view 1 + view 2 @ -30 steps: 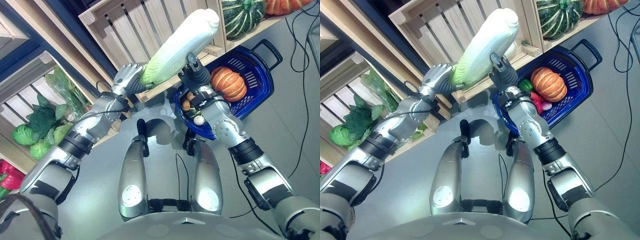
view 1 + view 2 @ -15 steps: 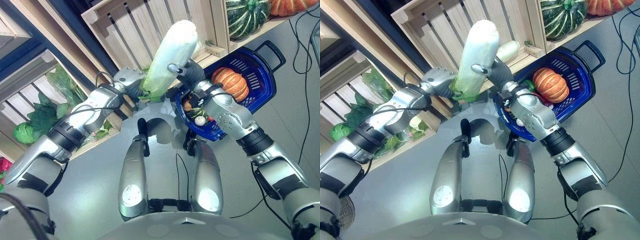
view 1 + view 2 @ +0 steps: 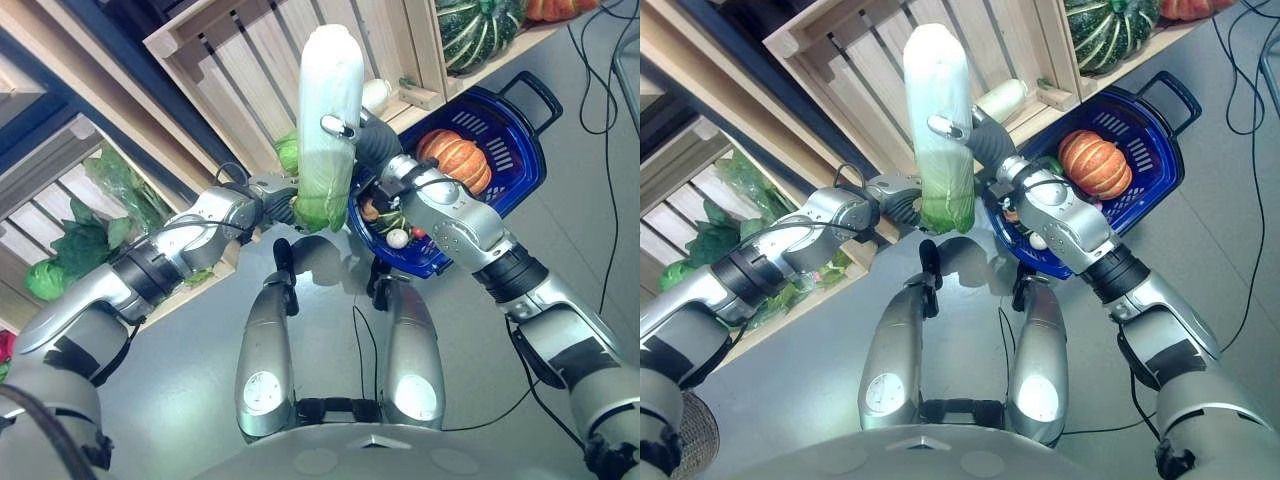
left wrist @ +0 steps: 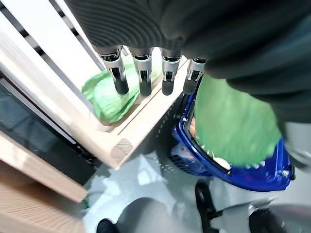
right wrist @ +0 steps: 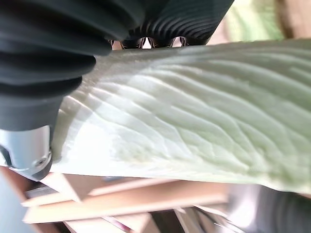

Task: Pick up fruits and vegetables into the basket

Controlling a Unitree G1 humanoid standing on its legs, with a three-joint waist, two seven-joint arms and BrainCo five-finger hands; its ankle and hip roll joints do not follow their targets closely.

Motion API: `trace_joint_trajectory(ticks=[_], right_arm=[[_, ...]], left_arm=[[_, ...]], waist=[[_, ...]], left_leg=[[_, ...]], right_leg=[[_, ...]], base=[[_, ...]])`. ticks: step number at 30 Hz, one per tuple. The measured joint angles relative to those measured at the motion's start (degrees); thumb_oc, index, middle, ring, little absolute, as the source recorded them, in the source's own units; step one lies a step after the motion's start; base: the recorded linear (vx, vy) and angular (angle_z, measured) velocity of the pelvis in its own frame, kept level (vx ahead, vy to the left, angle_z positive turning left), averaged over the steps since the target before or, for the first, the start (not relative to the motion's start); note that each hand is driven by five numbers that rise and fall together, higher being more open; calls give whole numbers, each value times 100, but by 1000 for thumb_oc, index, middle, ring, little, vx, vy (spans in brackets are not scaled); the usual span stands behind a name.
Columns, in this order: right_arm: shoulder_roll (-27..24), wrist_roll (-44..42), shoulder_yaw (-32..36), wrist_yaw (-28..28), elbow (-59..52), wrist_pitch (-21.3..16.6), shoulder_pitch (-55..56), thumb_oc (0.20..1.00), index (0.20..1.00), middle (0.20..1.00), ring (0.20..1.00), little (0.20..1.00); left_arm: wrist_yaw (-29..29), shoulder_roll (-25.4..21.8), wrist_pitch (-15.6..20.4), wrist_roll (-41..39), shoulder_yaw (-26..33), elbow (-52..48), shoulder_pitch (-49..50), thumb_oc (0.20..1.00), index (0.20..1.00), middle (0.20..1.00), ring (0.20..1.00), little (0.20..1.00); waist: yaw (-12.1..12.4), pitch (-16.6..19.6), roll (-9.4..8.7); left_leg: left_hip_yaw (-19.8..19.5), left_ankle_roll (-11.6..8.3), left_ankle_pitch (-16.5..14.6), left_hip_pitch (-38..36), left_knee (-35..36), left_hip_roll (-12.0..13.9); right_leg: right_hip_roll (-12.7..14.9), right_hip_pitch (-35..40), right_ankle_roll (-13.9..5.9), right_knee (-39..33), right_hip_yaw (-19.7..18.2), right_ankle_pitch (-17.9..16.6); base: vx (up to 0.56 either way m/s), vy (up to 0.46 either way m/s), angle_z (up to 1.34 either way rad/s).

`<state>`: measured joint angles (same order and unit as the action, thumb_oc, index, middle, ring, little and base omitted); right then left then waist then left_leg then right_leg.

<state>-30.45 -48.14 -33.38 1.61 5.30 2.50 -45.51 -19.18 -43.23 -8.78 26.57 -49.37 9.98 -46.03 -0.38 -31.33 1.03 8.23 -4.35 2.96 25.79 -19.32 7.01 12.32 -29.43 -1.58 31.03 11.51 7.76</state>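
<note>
A long napa cabbage (image 3: 329,120), white with a green leafy end, stands nearly upright in the air between my two hands. My right hand (image 3: 372,150) is curled round its middle; in the right wrist view the ribbed white leaves (image 5: 194,126) lie across the palm beside the thumb (image 5: 26,155). My left hand (image 3: 262,203) sits by the leafy lower end. Its fingers (image 4: 141,73) are straight, and the green leaves (image 4: 233,121) lie beside the palm. The blue basket (image 3: 512,130) stands on the floor behind my right arm, holding an orange pumpkin (image 3: 455,162) and small produce.
Slatted wooden crates (image 3: 240,60) form shelves at the back. A green cabbage (image 4: 109,94) lies on the shelf edge just past my left fingers. A striped green squash (image 3: 478,30) sits at the top right, leafy greens (image 3: 85,245) at the left.
The cabbage has swung from leaning right to nearly upright. My right hand has closed round its middle, and my left hand has dropped lower by the leafy end.
</note>
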Motion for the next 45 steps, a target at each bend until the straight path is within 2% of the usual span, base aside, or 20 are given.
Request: trace_joint_trajectory(ticks=[4, 9, 15, 21, 26, 32, 37, 41, 45], right_arm=[[-92, 67, 476, 94, -369, -308, 94, 200, 200, 200, 200, 200], [-192, 312, 1509, 159, -593, -761, 454, 200, 200, 200, 200, 200], [-391, 429, 2612, 141, -679, -932, 1256, 200, 200, 200, 200, 200], [-500, 435, 3080, 327, -481, -1195, 1735, 200, 200, 200, 200, 200], [-653, 457, 3112, 736, 106, -1243, 1711, 200, 200, 200, 200, 200], [-635, 557, 2771, 1048, 1039, -1137, 1065, 200, 200, 200, 200, 200], [-415, 671, 2103, 956, 2252, -889, 75, 200, 200, 200, 200, 200], [-278, 740, 1585, 780, 3160, -813, -443, 200, 200, 200, 200, 200], [-176, 939, 1235, 771, 3648, -742, -765, 200, 200, 200, 200, 200]], left_arm=[[449, -17, 30, -300, 216, 39, 147, 1000, 1000, 1000, 1000, 1000], [933, -62, 38, -525, 772, 70, 473, 1000, 1000, 1000, 1000, 1000], [1302, -374, 59, -683, 1467, 75, 814, 1000, 1000, 1000, 1000, 1000], [1936, -564, 115, -1147, 1941, 71, 740, 1000, 1000, 1000, 1000, 1000], [2680, -469, 149, -1579, 1957, 201, 262, 1000, 1000, 1000, 1000, 1000], [3599, 225, -23, -1878, 1972, 1075, -732, 1000, 1000, 1000, 1000, 1000], [4141, 785, -146, -2393, 1709, 1854, -1466, 1000, 1000, 1000, 1000, 1000], [4449, 1013, -148, -2792, 1367, 2477, -1775, 1000, 1000, 1000, 1000, 1000], [4644, 1206, -133, -2970, 1309, 3085, -1897, 1000, 1000, 1000, 1000, 1000]], waist=[[-102, 0, 2], [-198, -1, 3], [-434, -24, 45], [-643, -58, 112], [-730, -120, 271], [-812, -135, 390], [-874, -132, 449], [-858, -129, 454], [-780, -128, 455]], left_leg=[[20, -3, -7, 34, 26, 2], [135, 2, -17, 46, 66, 2], [353, 28, -54, 83, 74, -2], [583, 31, -59, 281, 69, -6], [728, 22, -57, 410, 67, -3], [922, 29, -32, 633, 64, -12], [990, 7, 28, 944, 76, -7], [1009, -3, 48, 1144, 80, -15], [1016, 2, 88, 1390, 76, -20]], right_leg=[[-2, -57, 0, 1, -11, -2], [-11, -162, -7, 6, -120, -8], [-20, -369, -42, 21, -335, -35], [-19, -793, -35, 155, -569, -50], [-12, -1086, -8, 298, -649, -67], [40, -1546, 52, 420, -751, -114], [21, -1971, 99, 533, -812, -143], [31, -2233, 109, 597, -826, -148], [42, -2506, 140, 638, -829, -167]], base=[[-4, 0, -2], [-13, 6, -9], [-11, 33, -15], [-12, 44, -15], [-10, 50, -14], [29, 63, -14], [-12, 27, -7], [-3, 7, -3], [4, -1, 1]])
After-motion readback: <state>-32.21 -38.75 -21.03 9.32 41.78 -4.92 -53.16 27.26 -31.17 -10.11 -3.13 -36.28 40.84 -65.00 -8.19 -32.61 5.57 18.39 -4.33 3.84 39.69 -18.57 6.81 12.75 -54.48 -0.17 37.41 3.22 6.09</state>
